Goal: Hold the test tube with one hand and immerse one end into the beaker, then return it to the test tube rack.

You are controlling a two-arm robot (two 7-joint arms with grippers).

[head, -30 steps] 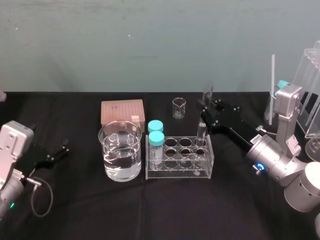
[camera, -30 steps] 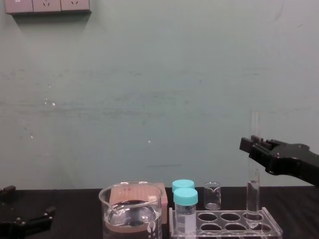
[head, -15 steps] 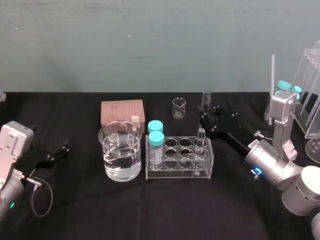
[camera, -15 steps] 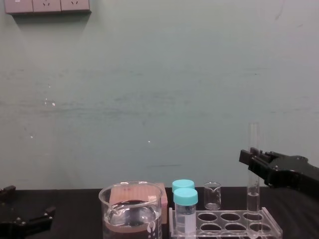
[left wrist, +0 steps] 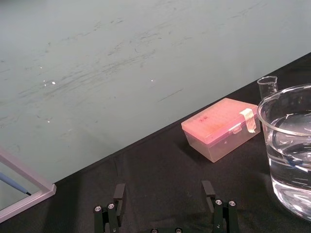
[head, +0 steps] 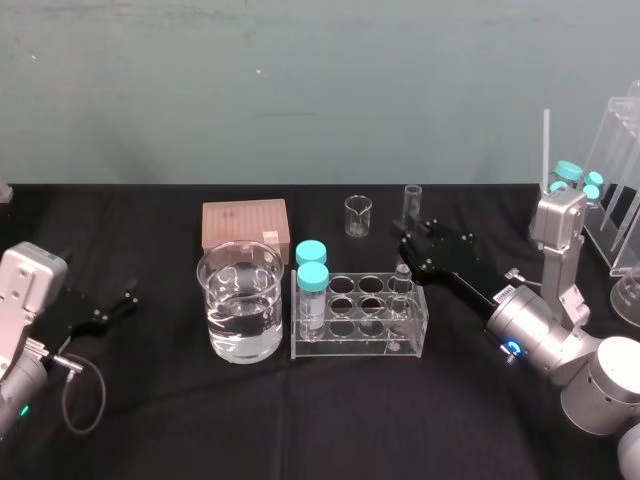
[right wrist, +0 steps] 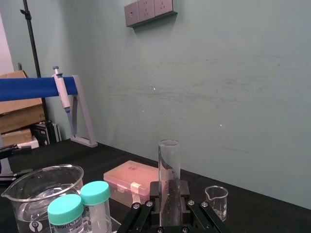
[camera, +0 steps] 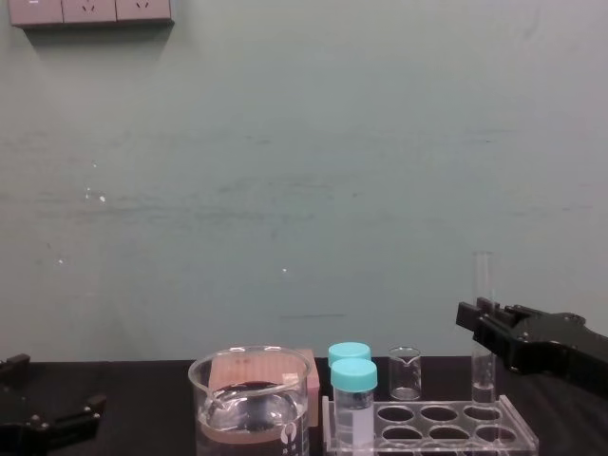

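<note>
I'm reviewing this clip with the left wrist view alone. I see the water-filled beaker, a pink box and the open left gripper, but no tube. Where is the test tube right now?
Observer: The right gripper is shut on the test tube, holding it upright.
Operator: So the left gripper is idle. Is the tube over the beaker or the rack?
Observer: It is at the test tube rack. Its lower end is at a right-end hole in the back row, away from the beaker.
Operator: Anything else in that rack?
Observer: Two teal-capped vials stand at its left end, on the beaker's side.
</note>
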